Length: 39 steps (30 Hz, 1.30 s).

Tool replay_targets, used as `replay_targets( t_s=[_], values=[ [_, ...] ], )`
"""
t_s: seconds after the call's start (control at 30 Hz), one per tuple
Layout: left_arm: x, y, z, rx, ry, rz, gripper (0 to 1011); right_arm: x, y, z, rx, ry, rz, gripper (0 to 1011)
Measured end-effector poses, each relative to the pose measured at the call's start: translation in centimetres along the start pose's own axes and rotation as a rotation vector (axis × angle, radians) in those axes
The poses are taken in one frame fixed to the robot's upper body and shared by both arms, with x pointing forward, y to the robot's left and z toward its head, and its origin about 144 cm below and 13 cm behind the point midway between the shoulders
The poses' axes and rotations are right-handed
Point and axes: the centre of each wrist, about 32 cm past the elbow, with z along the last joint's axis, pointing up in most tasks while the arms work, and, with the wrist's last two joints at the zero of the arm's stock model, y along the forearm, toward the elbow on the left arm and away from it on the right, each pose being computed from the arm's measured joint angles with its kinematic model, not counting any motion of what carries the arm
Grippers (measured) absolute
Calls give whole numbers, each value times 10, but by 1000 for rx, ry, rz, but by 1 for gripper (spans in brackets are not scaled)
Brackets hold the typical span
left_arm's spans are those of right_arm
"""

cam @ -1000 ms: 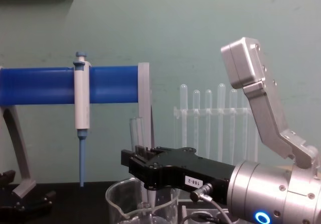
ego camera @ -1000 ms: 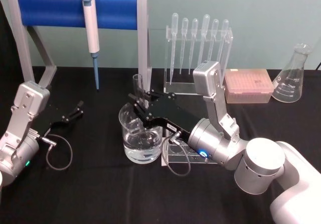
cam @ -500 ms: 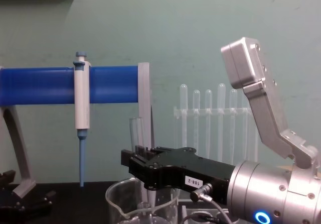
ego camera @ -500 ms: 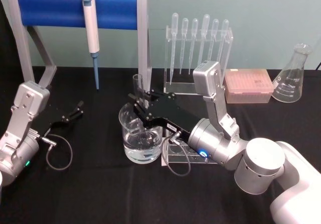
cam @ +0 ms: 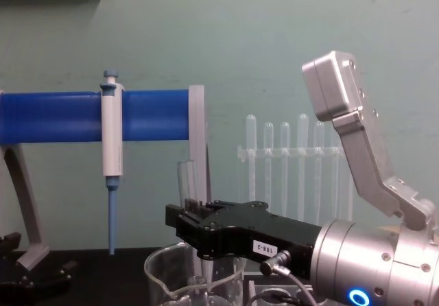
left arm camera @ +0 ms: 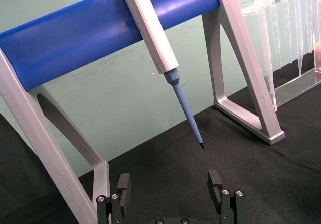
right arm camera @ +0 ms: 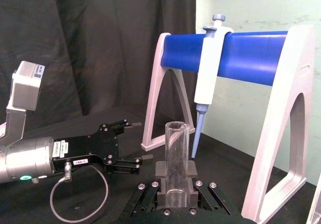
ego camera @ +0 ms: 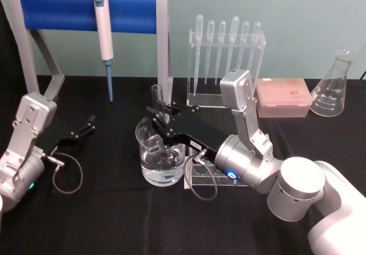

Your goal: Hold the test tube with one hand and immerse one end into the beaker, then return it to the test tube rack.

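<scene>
The test tube (ego camera: 157, 96) stands upright, clear glass with its open mouth on top. My right gripper (ego camera: 162, 119), black with a white label, is shut on its middle; the right wrist view shows the tube (right arm camera: 176, 153) clamped between the pads. Its lower part goes down inside the beaker (ego camera: 150, 169), a wide glass vessel holding water at the table's middle. In the chest view, the tube (cam: 186, 179) rises above the gripper (cam: 190, 217) and the beaker's rim (cam: 161, 265). My left gripper (ego camera: 83, 128) rests open at the left, low over the black table, with nothing between its fingers (left arm camera: 214, 183).
A blue-barred stand (ego camera: 57, 6) at the back left carries a white-and-blue micropipette (ego camera: 103, 26). A clear rack of plastic pipettes (ego camera: 226, 49), a pink tip box (ego camera: 283, 96) and a conical flask (ego camera: 333, 86) line the back right. A clear holder (ego camera: 200, 179) lies under my right arm.
</scene>
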Motion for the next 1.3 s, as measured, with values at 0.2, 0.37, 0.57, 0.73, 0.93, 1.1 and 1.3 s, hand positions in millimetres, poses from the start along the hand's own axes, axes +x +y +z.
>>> replay_targets(
  t_s=[0.2, 0.37, 0.57, 0.73, 0.93, 1.1, 1.3],
  values=[
    [0, 0, 0, 0, 0, 0, 1000, 0, 0, 0, 0, 0, 0, 227],
    [0, 0, 0, 0, 0, 0, 1000, 0, 0, 0, 0, 0, 0, 227],
    [0, 0, 0, 0, 0, 0, 1000, 0, 0, 0, 0, 0, 0, 227],
    [0, 0, 0, 0, 0, 0, 1000, 0, 0, 0, 0, 0, 0, 227],
    [0, 0, 0, 0, 0, 0, 1000, 0, 0, 0, 0, 0, 0, 227],
    [0, 0, 0, 0, 0, 0, 1000, 0, 0, 0, 0, 0, 0, 227],
    [0, 0, 0, 0, 0, 0, 1000, 0, 0, 0, 0, 0, 0, 227]
  ],
)
